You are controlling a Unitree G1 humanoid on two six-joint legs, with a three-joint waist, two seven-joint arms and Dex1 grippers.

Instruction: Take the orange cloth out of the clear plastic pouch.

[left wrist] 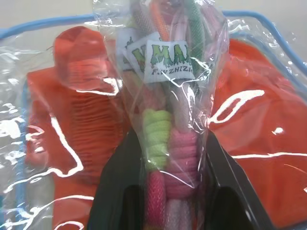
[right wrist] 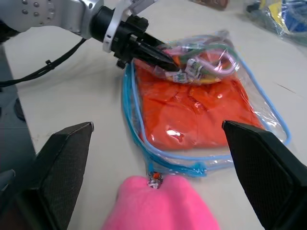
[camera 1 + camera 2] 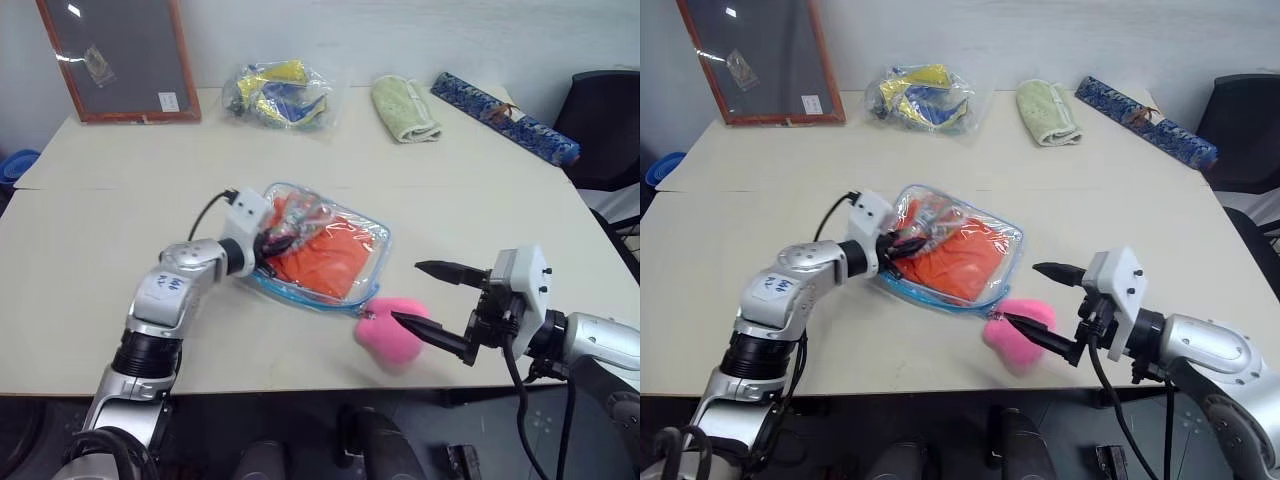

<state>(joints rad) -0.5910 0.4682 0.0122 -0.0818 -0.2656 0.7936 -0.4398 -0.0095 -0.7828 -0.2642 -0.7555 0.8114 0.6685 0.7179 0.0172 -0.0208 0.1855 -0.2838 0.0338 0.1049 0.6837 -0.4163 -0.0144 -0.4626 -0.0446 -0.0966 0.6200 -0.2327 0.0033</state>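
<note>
The clear plastic pouch (image 3: 377, 243) with light-blue edging lies flat mid-table, and the orange cloth (image 3: 335, 262) is inside it. A small bag of colourful cords (image 1: 168, 120) lies on top of the pouch, above the cloth. My left gripper (image 3: 272, 245) reaches over the pouch, its black fingers (image 1: 117, 191) pressed against both sides of that small bag. The pink pompom (image 3: 390, 332) rests at the pouch's near corner. Beside the pompom, my right gripper (image 3: 407, 292) hovers open with nothing between its fingers.
At the back of the table are a framed grey board (image 3: 115, 55), a clear bag of yellow-blue items (image 3: 275, 92), a pale green towel (image 3: 405, 108) and a blue patterned roll (image 3: 505, 115). A black chair (image 3: 605, 120) stands at the right.
</note>
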